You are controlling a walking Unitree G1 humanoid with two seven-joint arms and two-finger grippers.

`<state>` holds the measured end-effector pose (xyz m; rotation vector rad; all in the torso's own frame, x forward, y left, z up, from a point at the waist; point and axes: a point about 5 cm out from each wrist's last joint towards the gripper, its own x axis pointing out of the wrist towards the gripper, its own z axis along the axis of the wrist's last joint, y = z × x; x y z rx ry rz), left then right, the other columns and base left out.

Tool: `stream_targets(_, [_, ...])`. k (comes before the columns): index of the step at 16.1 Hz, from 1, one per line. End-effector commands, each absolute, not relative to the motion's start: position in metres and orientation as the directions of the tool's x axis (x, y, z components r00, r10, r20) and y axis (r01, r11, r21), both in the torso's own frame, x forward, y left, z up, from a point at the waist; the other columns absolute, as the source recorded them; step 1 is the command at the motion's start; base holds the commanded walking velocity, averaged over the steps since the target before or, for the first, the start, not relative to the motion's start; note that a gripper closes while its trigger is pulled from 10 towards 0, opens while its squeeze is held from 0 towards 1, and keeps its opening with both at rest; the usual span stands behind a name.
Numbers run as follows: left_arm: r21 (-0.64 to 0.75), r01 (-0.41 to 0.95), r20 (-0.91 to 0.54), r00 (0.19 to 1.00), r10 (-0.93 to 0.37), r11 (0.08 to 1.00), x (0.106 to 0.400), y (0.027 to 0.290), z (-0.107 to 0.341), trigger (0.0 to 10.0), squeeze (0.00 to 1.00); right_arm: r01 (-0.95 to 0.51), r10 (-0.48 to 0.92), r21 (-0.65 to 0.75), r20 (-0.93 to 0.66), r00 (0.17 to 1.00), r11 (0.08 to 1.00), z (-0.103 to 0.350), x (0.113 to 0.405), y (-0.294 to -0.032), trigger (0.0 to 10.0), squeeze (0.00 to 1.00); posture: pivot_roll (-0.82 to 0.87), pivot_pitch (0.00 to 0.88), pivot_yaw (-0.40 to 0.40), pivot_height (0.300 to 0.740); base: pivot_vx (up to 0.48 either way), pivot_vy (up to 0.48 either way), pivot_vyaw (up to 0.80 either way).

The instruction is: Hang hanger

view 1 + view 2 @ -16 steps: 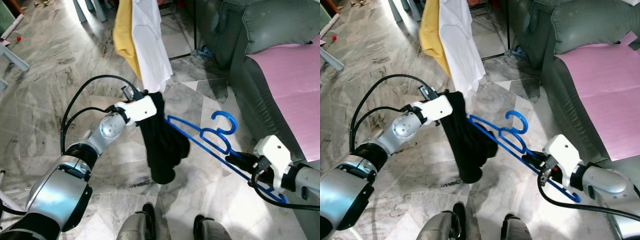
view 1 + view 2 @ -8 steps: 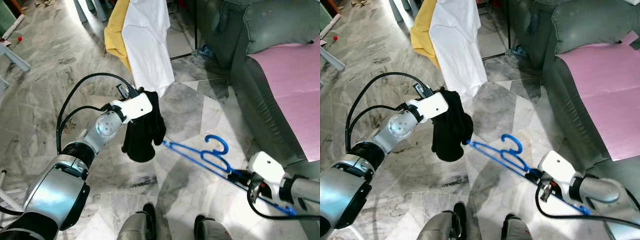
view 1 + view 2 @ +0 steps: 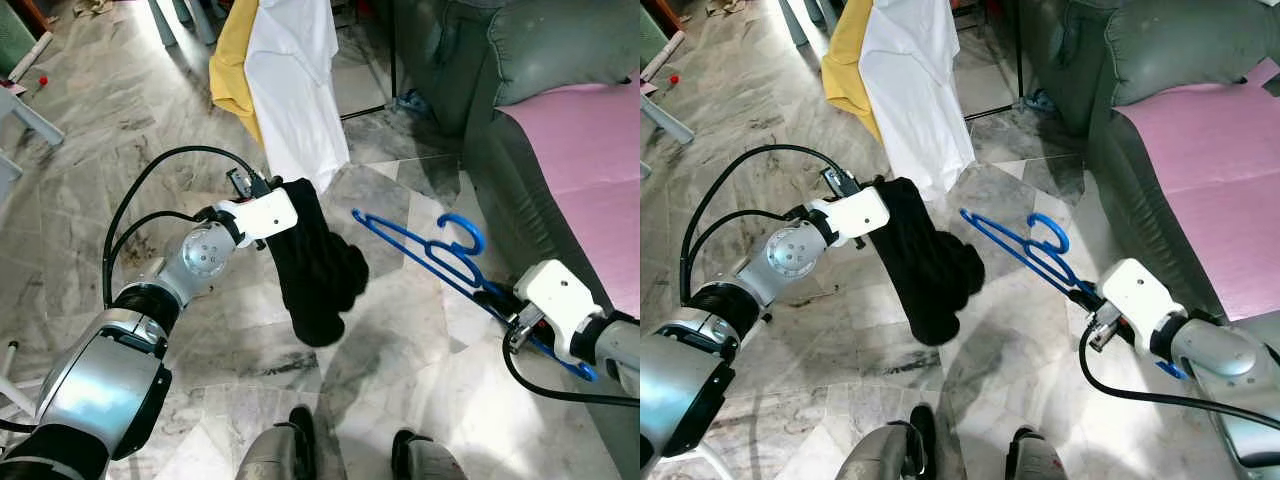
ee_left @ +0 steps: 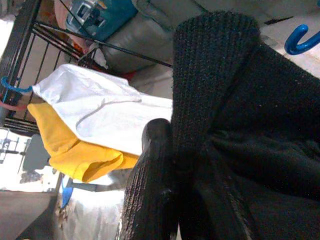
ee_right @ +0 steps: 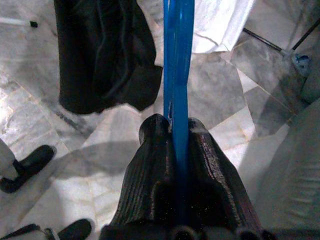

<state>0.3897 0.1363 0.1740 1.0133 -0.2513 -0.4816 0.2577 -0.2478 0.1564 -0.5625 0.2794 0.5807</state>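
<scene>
Left claw (image 3: 285, 205) mid-frame, arm bent, clenched on limp black knit garment (image 3: 318, 268), right claw (image 5: 172, 131) lower right, reaching inward, gripping thin blue plastic hanger (image 3: 425, 255), hook up.

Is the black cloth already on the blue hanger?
No, the black cloth hangs from the left claw, apart from the blue hanger, which the right claw pinches.

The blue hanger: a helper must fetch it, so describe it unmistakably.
Beside the grey-green sofa, over the marble floor, the right gripper grips the blue hanger in mid-air. It is thin plastic, bright blue, unlike the black garment nearby.
</scene>
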Motion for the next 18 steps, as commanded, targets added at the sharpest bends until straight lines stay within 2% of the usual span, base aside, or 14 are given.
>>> stream_targets(1, [0.863,0.250,-0.020,0.886,-0.464,0.440,0.390,0.147,0.172,10.0,0.00,-0.607,0.474,-0.408,-0.385,0.792,0.682,0.158,0.254,-0.242,10.0,0.00,-0.15,0.247,0.188,0.740,0.000,0.000,0.00])
stream_targets(7, [0.873,0.185,0.003,0.923,-0.384,0.452,0.396,0.153,0.178,10.0,0.00,-0.679,0.531,-0.336,-0.436,0.727,0.653,0.159,0.240,-0.240,10.0,0.00,-0.16,0.247,0.199,0.740,0.000,0.000,0.00])
stream_targets(16, [0.827,0.212,0.119,0.839,-0.531,0.520,0.391,0.131,0.198,10.0,0.00,-0.694,0.560,-0.285,-0.428,0.709,0.661,0.145,0.250,-0.226,10.0,0.00,-0.15,0.243,0.197,0.740,0.000,0.000,0.00])
stream_targets(18, [0.811,0.231,0.162,0.794,-0.585,0.537,0.387,0.123,0.203,10.0,0.00,-0.684,0.555,-0.291,-0.418,0.720,0.669,0.144,0.254,-0.225,10.0,0.00,-0.14,0.242,0.195,0.740,0.000,0.000,0.00])
